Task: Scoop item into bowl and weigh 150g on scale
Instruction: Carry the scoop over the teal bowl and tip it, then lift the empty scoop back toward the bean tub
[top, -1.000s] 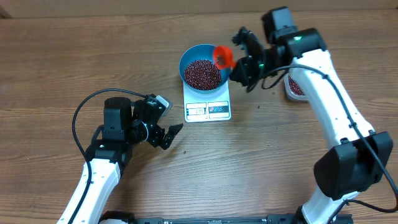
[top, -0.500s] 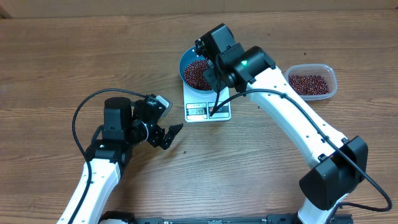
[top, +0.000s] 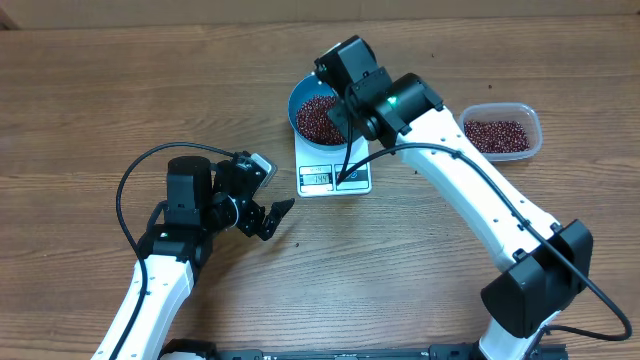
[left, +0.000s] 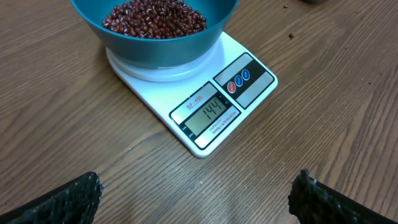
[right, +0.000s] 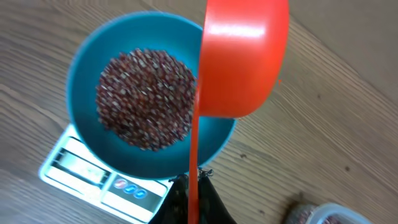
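Note:
The teal bowl (top: 303, 100) stands on the white scale (top: 352, 178) and holds a heap of red-brown beans (top: 316, 117). In the left wrist view the scale's display (left: 210, 112) reads 144 below the bowl (left: 155, 46). My right gripper (right: 194, 180) is shut on the thin handle of an orange scoop (right: 242, 62). The scoop hangs over the bowl's (right: 84, 87) right rim with its back to the camera, so its inside is hidden. In the overhead view the right arm covers the scoop. My left gripper (top: 272, 220) is held open well above the table, short of the scale, with nothing between its fingers.
A clear plastic tub (top: 498, 132) with more beans sits to the right of the scale. A few stray beans (left: 290, 35) lie on the wood near the scale. A black cable (top: 130, 180) loops beside the left arm.
The right arm has shifted slightly and turned its wrist over the bowl, carrying the scoop. The left arm has not moved.

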